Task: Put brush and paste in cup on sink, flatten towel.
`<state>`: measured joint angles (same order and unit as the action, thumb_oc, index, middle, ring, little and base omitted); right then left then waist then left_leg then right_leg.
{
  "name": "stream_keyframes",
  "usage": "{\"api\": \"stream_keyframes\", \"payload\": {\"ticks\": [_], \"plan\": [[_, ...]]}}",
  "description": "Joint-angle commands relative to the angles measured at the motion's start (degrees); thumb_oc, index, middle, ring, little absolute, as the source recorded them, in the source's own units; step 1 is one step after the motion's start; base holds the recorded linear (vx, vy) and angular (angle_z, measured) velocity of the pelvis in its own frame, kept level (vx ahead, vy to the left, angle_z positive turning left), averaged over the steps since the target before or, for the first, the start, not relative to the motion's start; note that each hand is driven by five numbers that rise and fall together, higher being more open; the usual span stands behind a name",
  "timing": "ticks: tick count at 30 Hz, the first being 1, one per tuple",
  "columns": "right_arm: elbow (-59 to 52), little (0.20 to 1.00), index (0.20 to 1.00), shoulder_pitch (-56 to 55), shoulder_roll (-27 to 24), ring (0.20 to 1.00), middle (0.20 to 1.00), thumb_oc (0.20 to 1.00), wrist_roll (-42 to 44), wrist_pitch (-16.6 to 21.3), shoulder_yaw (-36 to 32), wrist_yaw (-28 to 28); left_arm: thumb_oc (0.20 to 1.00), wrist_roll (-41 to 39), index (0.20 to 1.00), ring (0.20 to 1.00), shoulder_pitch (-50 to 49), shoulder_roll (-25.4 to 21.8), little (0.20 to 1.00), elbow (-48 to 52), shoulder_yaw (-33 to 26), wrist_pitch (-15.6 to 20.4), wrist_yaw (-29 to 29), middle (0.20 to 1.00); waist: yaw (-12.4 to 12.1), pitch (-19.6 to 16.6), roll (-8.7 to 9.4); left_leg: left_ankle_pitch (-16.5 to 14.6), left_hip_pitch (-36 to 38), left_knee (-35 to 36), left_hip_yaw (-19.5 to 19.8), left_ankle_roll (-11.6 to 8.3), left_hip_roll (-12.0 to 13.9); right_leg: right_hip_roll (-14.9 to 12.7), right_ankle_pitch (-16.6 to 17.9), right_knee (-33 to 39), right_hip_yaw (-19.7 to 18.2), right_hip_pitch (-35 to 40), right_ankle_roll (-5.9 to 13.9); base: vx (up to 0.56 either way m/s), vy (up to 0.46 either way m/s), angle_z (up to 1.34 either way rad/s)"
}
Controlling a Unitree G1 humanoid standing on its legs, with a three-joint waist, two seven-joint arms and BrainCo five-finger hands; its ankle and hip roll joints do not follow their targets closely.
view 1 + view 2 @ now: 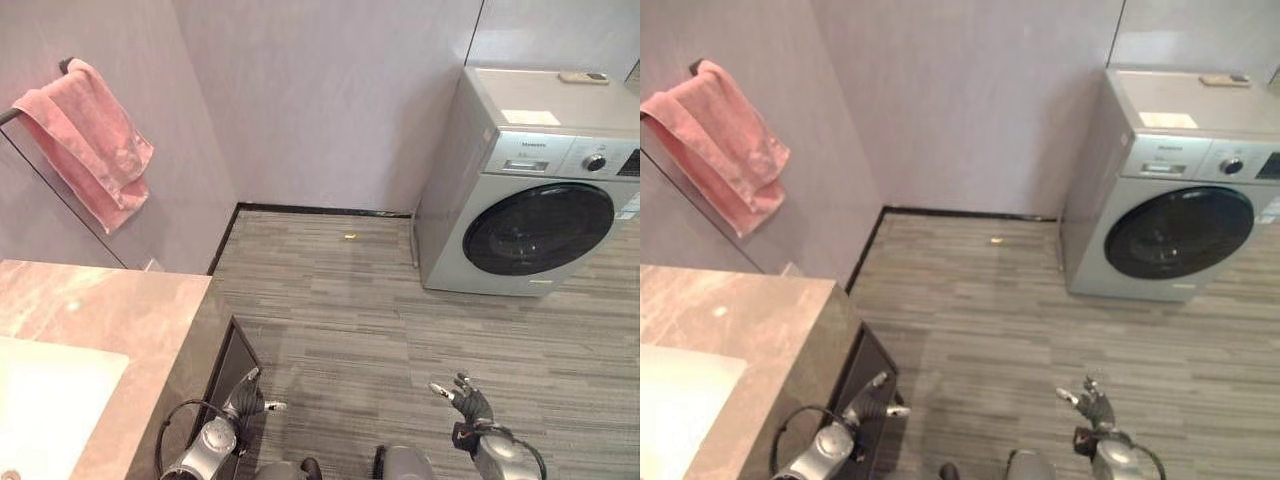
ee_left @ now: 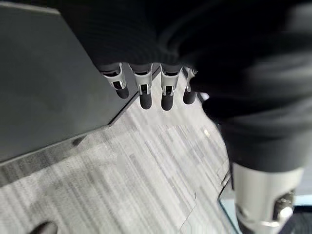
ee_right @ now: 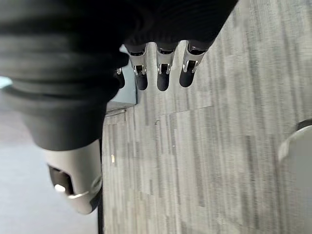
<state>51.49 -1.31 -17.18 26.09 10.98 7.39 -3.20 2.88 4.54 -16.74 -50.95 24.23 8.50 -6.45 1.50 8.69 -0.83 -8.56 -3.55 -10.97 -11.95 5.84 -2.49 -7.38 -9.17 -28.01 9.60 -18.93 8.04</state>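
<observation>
From the left eye view, the pink towel is hanging bunched and crooked over a dark rail on the wall at the far left, well above and beyond the left hand, which is hovering low beside the dark cabinet side under the marble-patterned counter; the white sink is lying to that hand's left. The towel's long axis is running down and to the right away from the slanting rail, so the left hand is the nearer one and, in my judgement, the reach will have to go up and leftward. The right hand is hanging over the grey striped plank floor, its fingers spread and holding nothing, nearer the silver washing machine with its round dark door. The right eye view is showing the same layout, the towel's terry cloth looking soft and rumpled. No brush, paste or cup can be made out. The left wrist view is showing the hand's fingers hanging relaxed and empty beside the matte dark cabinet panel. The right wrist view is showing straight, dark-tipped fingers over bare floor, grasping nothing.
</observation>
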Motion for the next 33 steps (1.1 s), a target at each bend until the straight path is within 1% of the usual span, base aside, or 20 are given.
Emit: {"api": "stream_keyframes", "payload": {"ticks": [1, 4, 9, 11, 12, 13, 14, 15, 16, 18, 20, 21, 22, 23, 24, 26, 27, 28, 30, 33], "plan": [[-1.34, 1.000, 1.000, 2.73, -2.04, 1.000, 1.000, 1.000, 0.03, 2.13, 0.47, 0.06, 1.000, 1.77, 1.000, 1.000, 1.64, 0.05, 1.000, 1.23, 0.28, 1.73, -0.66, 1.000, 1.79, 1.26, 0.89, -2.81, 6.49, 0.81, 1.55, -2.85, -1.47, -1.46, 11.94, 14.88, -1.67, 0.87, 1.63, 0.20, -0.031, 0.06], [-1.36, 1.000, 1.000, 2.51, -1.55, 1.000, 1.000, 1.000, -0.27, 1.77, 1.07, -0.15, 1.000, 2.05, 1.000, 1.000, 3.15, 0.78, 1.000, -0.18, 0.39, 1.66, -1.24, 1.000, 2.98, 1.71, 1.08, -3.44, 9.73, 2.42, 2.82, -4.16, -1.31, -1.64, 15.06, 19.17, -2.46, -1.07, 2.62, 0.36, -0.102, 0.25], [0.16, 1.000, 1.000, 1.53, -1.94, 1.000, 1.000, 1.000, 0.61, 1.60, 1.07, 0.54, 1.000, 1.71, 1.000, 1.000, 3.96, 1.94, 1.000, -1.97, 1.01, 1.59, -1.78, 1.000, 4.31, -0.01, 0.77, -2.70, 12.45, 2.78, 5.46, -6.05, 0.05, 1.54, 13.87, 15.42, -4.38, 0.11, 0.77, 0.33, -0.136, 0.44], [0.87, 1.000, 1.000, 1.22, -2.59, 1.000, 1.000, 1.000, 0.23, 1.29, 1.48, 0.86, 1.000, 1.92, 1.000, 1.000, 4.23, 2.28, 1.000, -3.24, 1.44, 1.57, -1.70, 1.000, 4.70, -0.72, 0.53, 2.02, 11.00, -3.02, 6.58, -8.59, 1.98, 3.61, 11.82, 14.66, -3.44, 1.86, -1.20, 0.35, -0.219, 0.39], [0.88, 1.000, 1.000, 1.22, -2.59, 1.000, 1.000, 1.000, 0.23, 1.30, 1.49, 0.86, 1.000, 1.92, 1.000, 1.000, 4.23, 2.27, 1.000, -3.24, 1.44, 1.57, -1.70, 1.000, 4.72, -0.75, 0.54, 2.04, 10.96, -3.02, 6.59, -8.58, 1.97, 3.59, 11.84, 14.67, -3.43, 1.83, -1.20, 0.40, -0.335, 0.62], [0.19, 1.000, 1.000, 0.78, -3.21, 1.000, 1.000, 1.000, -0.85, 1.36, 2.00, 0.68, 1.000, 2.36, 1.000, 1.000, 5.41, 2.25, 1.000, -3.95, 1.97, 1.26, -1.75, 1.000, 4.31, -0.28, 1.30, 10.91, 6.33, -15.45, 6.59, -11.30, 4.91, 4.89, 9.95, 15.13, -2.42, 4.99, -3.45, 0.38, -0.394, 0.55], [-1.04, 1.000, 1.000, 0.34, -3.67, 1.000, 1.000, 1.000, -0.86, 1.47, 1.97, 0.40, 1.000, 2.39, 1.000, 1.000, 6.36, 1.95, 1.000, -3.78, 2.15, 1.08, -1.86, 1.000, 4.07, 0.42, 2.43, 14.20, 3.00, -21.18, 5.26, -11.93, 6.93, 4.66, 9.24, 15.84, -1.68, 6.66, -4.55, 0.55, -0.608, 0.58], [-1.88, 1.000, 1.000, -0.11, -4.25, 1.000, 1.000, 1.000, -0.41, 1.85, 1.88, 0.12, 1.000, 2.47, 1.000, 1.000, 8.11, 1.83, 1.000, -4.28, 2.78, 1.03, -2.29, 1.000, 3.22, 1.83, 4.39, 14.56, -1.61, -28.53, 1.24, -11.63, 9.71, 4.28, 7.38, 16.50, -0.73, 9.32, -6.49, 0.41, -0.454, 0.63], [-2.34, 1.000, 1.000, -0.43, -4.58, 1.000, 1.000, 1.000, -0.92, 1.68, 1.98, -0.11, 1.000, 2.48, 1.000, 1.000, 8.61, 1.51, 1.000, -3.50, 2.99, 0.90, -2.50, 1.000, 2.76, 2.05, 4.81, 14.16, -3.65, -28.54, -0.82, -11.57, 10.89, 4.21, 6.58, 17.06, 0.00, 11.03, -6.73, 0.41, -0.337, 0.47], [-3.15, 1.000, 1.000, -0.85, -5.29, 1.000, 1.000, 1.000, -1.46, 1.48, 1.52, -0.30, 1.000, 2.50, 1.000, 1.000, 9.04, 1.15, 1.000, -2.83, 3.04, 0.88, -2.70, 1.000, 1.93, 2.16, 4.66, 11.55, -8.37, -23.90, -2.77, -11.20, 8.93, 4.32, 5.86, 19.21, 0.66, 14.07, -6.11, 0.36, -0.117, 0.11], [-3.10, 1.000, 1.000, -1.63, -5.39, 1.000, 1.000, 1.000, -0.14, 1.29, 0.53, 0.83, 1.000, 2.66, 1.000, 1.000, 9.29, 0.76, 1.000, -2.83, 2.00, 0.51, -3.35, 1.000, 1.23, 1.70, 4.71, 11.19, -11.73, -16.07, -6.26, -10.59, 10.66, 4.07, 4.95, 21.65, 2.17, 17.76, -4.90, 0.50, -0.030, 0.27], [-2.83, 1.000, 1.000, -1.85, -5.37, 1.000, 1.000, 1.000, -0.91, 1.55, 0.74, 0.70, 1.000, 2.60, 1.000, 1.000, 9.12, 0.48, 1.000, -3.10, 0.60, 0.43, -4.03, 1.000, 0.04, 1.22, 3.73, 13.34, -13.13, -4.64, -7.21, -10.97, 11.58, 4.84, 3.75, 22.58, 2.78, 19.95, -3.98, 0.44, 0.038, 0.43], [-2.83, 1.000, 1.000, -1.87, -5.37, 1.000, 1.000, 1.000, -0.92, 1.56, 0.76, 0.69, 1.000, 2.61, 1.000, 1.000, 9.08, 0.49, 1.000, -3.09, 0.59, 0.43, -4.04, 1.000, 0.04, 1.41, 4.01, 13.87, -12.28, -3.52, -7.45, -10.92, 11.08, 4.50, 3.73, 22.66, 2.74, 20.30, -3.88, 0.62, 0.115, 0.29], [-4.40, 1.000, 1.000, -2.19, -5.30, 1.000, 1.000, 1.000, -2.72, 1.43, 1.49, 0.88, 1.000, 2.88, 1.000, 1.000, 8.84, 0.05, 1.000, -3.62, -0.79, 0.16, -4.90, 1.000, -0.42, 0.95, 3.26, 18.80, -12.88, 5.57, -7.62, -12.20, 12.65, 5.54, 2.36, 22.79, 2.40, 22.16, -3.37, 0.33, 0.069, 0.08], [-4.46, 1.000, 1.000, -2.25, -5.30, 1.000, 1.000, 1.000, -2.75, 1.39, 1.51, 0.85, 1.000, 2.90, 1.000, 1.000, 8.80, 0.06, 1.000, -3.61, -0.80, 0.17, -4.91, 1.000, -0.38, 1.05, 3.41, 19.32, -12.28, 6.49, -7.74, -12.22, 12.34, 5.37, 2.30, 22.77, 2.41, 22.34, -3.34, 0.52, 0.115, -0.11], [-4.78, 1.000, 1.000, -2.33, -5.64, 1.000, 1.000, 1.000, -4.37, 0.96, 1.62, 0.77, 1.000, 3.27, 1.000, 1.000, 8.26, -0.32, 1.000, -2.99, -1.38, 0.14, -4.72, 1.000, -0.15, 0.50, 3.09, 20.23, -12.61, 10.85, -11.11, -13.22, 14.88, 4.49, 0.84, 23.07, 2.76, 25.53, -2.45, 0.52, 0.160, -0.35], [-5.49, 1.000, 1.000, -2.05, -5.31, 1.000, 1.000, 1.000, -5.38, 0.35, 2.22, 1.06, 1.000, 3.29, 1.000, 1.000, 6.82, -1.09, 1.000, -2.63, -2.21, 0.12, -4.70, 1.000, -0.63, -0.15, 2.81, 19.94, -11.19, 8.81, -12.03, -12.03, 15.36, 4.08, -0.28, 22.74, 1.75, 27.79, -1.77, 0.48, 0.167, -0.40], [-5.50, 1.000, 1.000, -2.07, -5.30, 1.000, 1.000, 1.000, -5.39, 0.34, 2.23, 1.05, 1.000, 3.29, 1.000, 1.000, 6.80, -1.11, 1.000, -2.62, -2.22, 0.12, -4.70, 1.000, -0.66, -0.10, 2.86, 19.86, -11.13, 8.74, -12.08, -12.01, 15.34, 4.03, -0.31, 22.72, 1.71, 27.85, -1.75, 0.48, 0.186, -0.32], [-4.98, 1.000, 1.000, -1.43, -3.99, 1.000, 1.000, 1.000, -5.76, 0.33, 2.64, 1.45, 1.000, 3.46, 1.000, 1.000, 6.24, -1.75, 1.000, -2.80, -2.48, 0.11, -4.78, 1.000, -1.50, -1.44, 3.57, 17.84, -12.23, 5.18, -11.00, -10.43, 13.02, 1.45, -0.12, 20.10, 0.92, 28.58, -0.18, 0.44, 0.228, -0.25], [-3.51, 1.000, 1.000, -2.00, -2.13, 1.000, 1.000, 1.000, -4.91, 0.06, 1.86, 1.99, 1.000, 3.78, 1.000, 1.000, 6.19, -2.64, 1.000, -1.35, -2.11, 0.06, -4.47, 1.000, -1.55, -2.51, 5.25, 12.74, -10.43, 3.83, -11.61, -7.66, 8.14, -4.24, 9.31, 10.30, 0.00, 26.23, 2.52, 0.43, 0.350, -0.34]]}}
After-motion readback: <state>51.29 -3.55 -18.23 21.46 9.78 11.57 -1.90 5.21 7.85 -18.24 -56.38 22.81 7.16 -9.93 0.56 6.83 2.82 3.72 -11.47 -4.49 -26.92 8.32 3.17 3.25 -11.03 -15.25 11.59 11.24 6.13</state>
